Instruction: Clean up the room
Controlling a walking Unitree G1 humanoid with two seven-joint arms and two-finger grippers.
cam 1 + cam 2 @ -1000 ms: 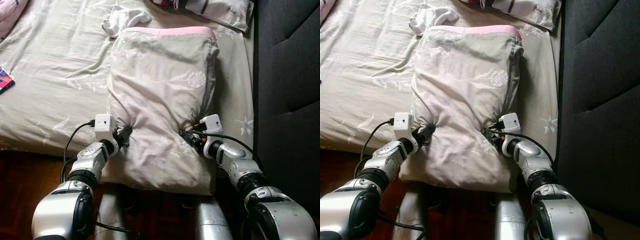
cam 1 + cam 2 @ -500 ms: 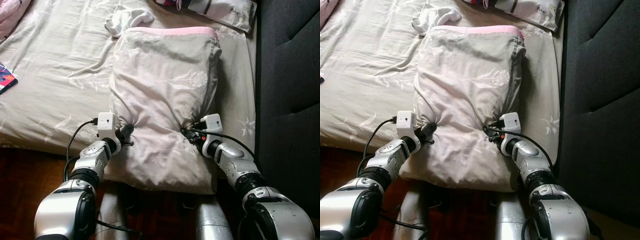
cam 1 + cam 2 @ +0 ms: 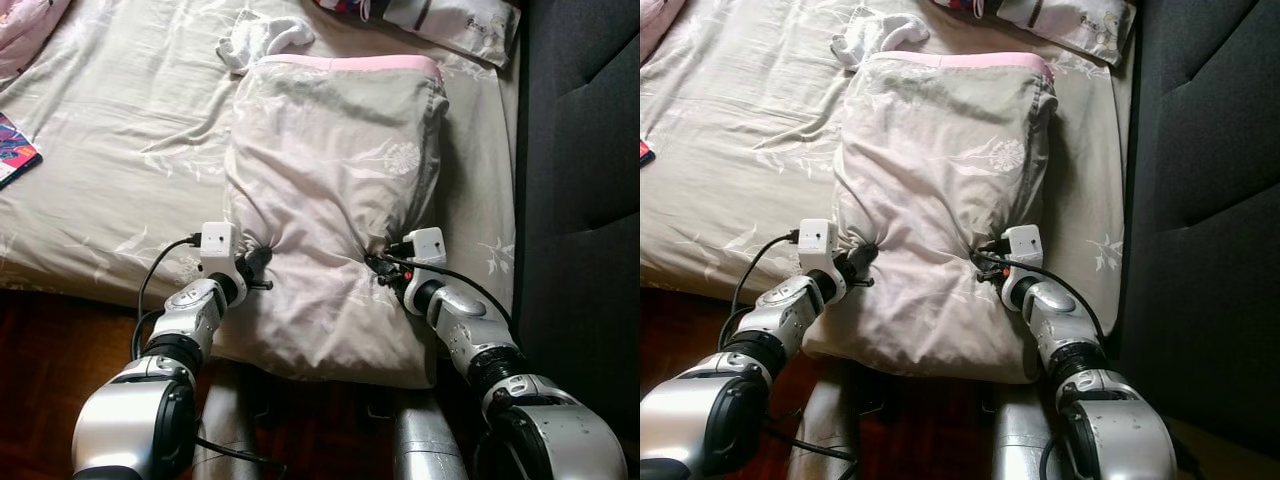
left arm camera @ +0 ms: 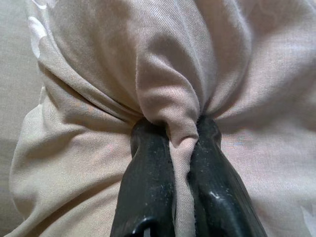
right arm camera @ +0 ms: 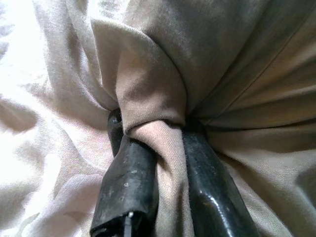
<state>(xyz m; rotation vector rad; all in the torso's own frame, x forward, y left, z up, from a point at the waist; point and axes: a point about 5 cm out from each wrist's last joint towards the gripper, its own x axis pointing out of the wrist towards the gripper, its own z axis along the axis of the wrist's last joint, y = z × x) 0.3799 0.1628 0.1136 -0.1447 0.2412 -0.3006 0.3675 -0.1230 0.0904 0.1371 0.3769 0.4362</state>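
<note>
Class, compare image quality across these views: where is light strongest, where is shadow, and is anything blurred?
Eye views: sharp, the pillow evenly daylit, the headboard dark. Right wrist view: cloth overexposed on one side. Left wrist view: soft, even light, fingers slightly blurred.

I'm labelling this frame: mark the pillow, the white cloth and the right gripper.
pillow (image 3: 330,150): left eye view, middle of its cover.
white cloth (image 3: 262,38): left eye view, centre of the crumpled heap.
right gripper (image 5: 170,143): right wrist view, between the fingertips.
</note>
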